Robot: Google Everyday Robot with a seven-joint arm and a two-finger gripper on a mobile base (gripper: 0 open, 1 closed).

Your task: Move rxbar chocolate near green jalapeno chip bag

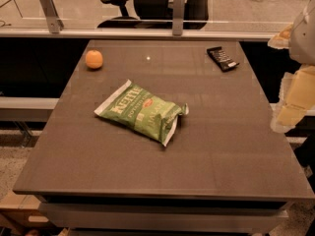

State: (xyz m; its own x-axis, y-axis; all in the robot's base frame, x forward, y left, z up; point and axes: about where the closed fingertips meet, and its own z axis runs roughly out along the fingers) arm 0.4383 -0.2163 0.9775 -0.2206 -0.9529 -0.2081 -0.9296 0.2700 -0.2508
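Grasp not begun, I judge: my claw, right of the brown table, fully open, must next reach the flat black wrapped bar.

Arm at far right edge — tool hangs low, angled down-left.

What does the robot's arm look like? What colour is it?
The arm is chunky and rounded, pale grey-white up top. Lower down it turns creamy yellow, ending in the gripper at the right edge of the view, beside the table. I can't see any cables or markings.
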